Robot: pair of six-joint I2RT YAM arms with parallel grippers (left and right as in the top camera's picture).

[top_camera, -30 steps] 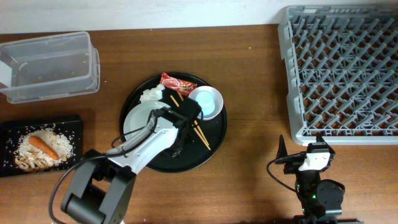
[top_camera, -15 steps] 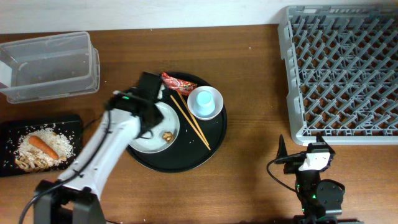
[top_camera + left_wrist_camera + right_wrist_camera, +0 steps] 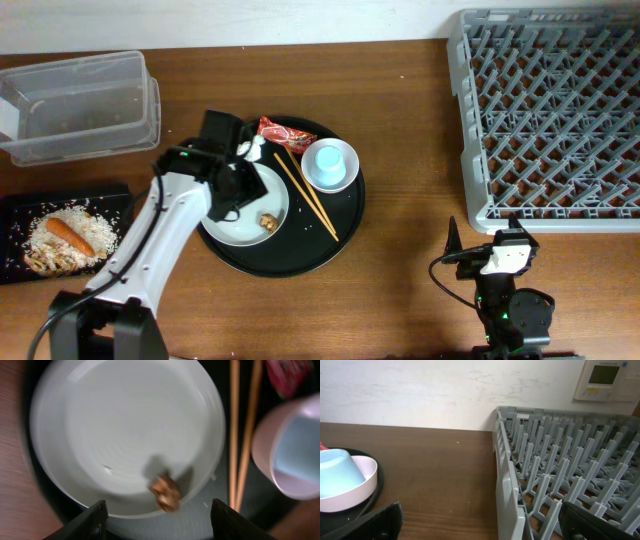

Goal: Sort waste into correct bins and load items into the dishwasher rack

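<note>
Left gripper (image 3: 159,506) hovers directly above the white plate (image 3: 252,208), fingers spread with nothing between them — released. Right gripper (image 3: 480,510) sits just in front of the near edge of the rack (image 3: 550,110), jaws wide apart, empty.

The plate sits on the left side of the round black tray (image 3: 300,258). One brown food scrap (image 3: 268,218) lies on it, close to the right rim. Next to the plate lie the chopsticks (image 3: 305,195), then the cup (image 3: 330,165). The red wrapper (image 3: 283,131) rests at the far edge of the same tray. Rice (image 3: 100,225) and carrot (image 3: 70,235) lie in the flat black tray (image 3: 20,205), with the clear tub (image 3: 80,105) standing behind it.

Handling, as judged from here:
- The scrap looks small, soft and likely to crumble — pinch it from straight above, a fingertip on either side, with a light closure.
- The plate looks stiff, glazed and breakable. Take it by the rim only, once it is cleared.
- The chopsticks are light and will roll. Grip both across the middle
</note>
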